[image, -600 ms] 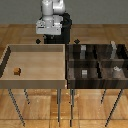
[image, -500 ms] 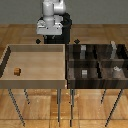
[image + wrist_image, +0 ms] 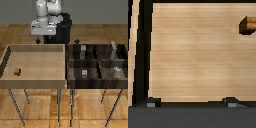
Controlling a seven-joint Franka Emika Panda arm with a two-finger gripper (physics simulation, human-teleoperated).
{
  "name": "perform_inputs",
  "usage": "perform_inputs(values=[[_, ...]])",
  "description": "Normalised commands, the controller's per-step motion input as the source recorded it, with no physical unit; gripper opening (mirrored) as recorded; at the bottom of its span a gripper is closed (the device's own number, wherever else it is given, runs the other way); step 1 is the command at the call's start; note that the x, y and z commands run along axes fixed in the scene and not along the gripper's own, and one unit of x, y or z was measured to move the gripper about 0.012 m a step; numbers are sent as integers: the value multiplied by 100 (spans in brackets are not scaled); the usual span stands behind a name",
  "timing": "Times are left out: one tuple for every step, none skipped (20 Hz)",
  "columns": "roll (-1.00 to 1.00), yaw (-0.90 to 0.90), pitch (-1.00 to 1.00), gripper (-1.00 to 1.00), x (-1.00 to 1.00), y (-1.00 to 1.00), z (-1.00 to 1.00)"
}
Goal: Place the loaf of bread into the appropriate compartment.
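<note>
Tan tray (image 3: 35, 80) holds only bread loaf (image 3: 17, 71), 9 o'clock side; divided box (image 3: 97, 62) w/ grey cubes; fingers (image 3: 190, 102) open, empty.

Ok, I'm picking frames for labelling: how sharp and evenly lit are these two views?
Exterior view: soft and blocky, the bread is only a small blur in the tray, and the box cells are dark. Wrist view: even light, no glare, bread cropped at the edge, fingertips blurred.
</note>
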Motion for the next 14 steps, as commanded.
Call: perform_inputs(values=[[0,0,0,100,0,-100,0],[0,0,0,100,0,-100,0],[0,0,0,100,0,-100,0],[0,0,0,100,0,-100,0],[0,0,0,100,0,-100,0],[0,0,0,100,0,-100,0],[0,0,0,100,0,-100,0],[0,0,0,100,0,-100,0],[0,0,0,100,0,-100,0],[0,0,0,100,0,-100,0],[0,0,0,100,0,-100,0],[0,0,0,100,20,-100,0],[0,0,0,100,0,0,0],[0,0,0,100,0,0,0]])
